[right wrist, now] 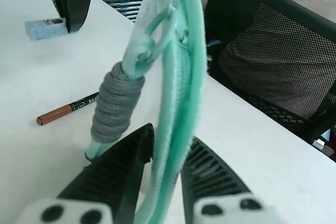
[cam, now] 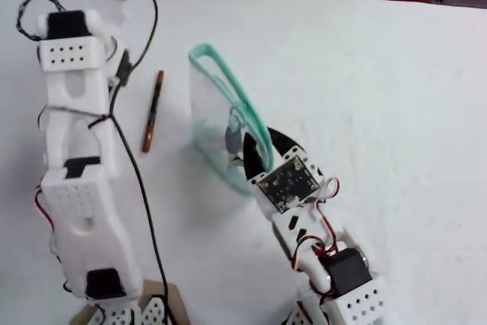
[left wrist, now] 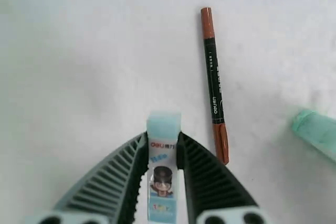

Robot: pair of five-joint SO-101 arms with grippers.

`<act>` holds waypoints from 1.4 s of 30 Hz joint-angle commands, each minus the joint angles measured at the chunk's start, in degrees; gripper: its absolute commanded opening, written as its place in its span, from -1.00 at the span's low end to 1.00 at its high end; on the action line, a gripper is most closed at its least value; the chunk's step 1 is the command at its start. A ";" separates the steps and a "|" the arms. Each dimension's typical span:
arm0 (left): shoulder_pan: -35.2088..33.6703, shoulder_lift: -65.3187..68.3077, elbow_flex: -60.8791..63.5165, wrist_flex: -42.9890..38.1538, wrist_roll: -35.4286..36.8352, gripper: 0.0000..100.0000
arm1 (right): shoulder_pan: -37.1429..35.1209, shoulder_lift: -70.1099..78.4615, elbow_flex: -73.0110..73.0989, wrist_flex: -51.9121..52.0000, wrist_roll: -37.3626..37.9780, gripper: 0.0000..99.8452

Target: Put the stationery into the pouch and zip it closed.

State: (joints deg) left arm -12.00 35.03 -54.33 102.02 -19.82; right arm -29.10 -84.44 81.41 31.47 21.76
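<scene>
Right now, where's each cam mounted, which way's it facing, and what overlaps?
High view: fixed above the table, looking down; left arm, right arm and pouch show.
Left wrist view: on the left wrist, looking down past left gripper shut on eraser.
Right wrist view: on the right wrist, looking across the table past right gripper clamping the pouch.
Shared: the pen, in all three.
</scene>
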 commanded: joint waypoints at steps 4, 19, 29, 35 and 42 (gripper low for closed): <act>6.29 -26.33 10.99 0.53 0.00 -0.95 | 0.40 0.40 2.37 0.04 -0.35 -0.96; 33.63 -71.78 27.52 -20.75 13.27 -0.95 | 0.31 0.40 2.73 -0.04 -0.35 -0.96; 44.44 -88.75 51.34 -28.84 12.92 -0.95 | 0.31 0.40 2.73 -0.13 0.00 -0.96; 39.60 -97.36 76.75 -53.01 13.01 -0.95 | 0.31 0.40 2.64 -0.13 0.09 -0.96; 39.69 -99.65 93.27 -74.99 13.19 -0.95 | 0.31 0.40 2.64 -0.13 0.09 -0.96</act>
State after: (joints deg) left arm 28.26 -64.13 33.41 38.20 -7.25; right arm -29.10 -84.44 81.93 31.12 21.76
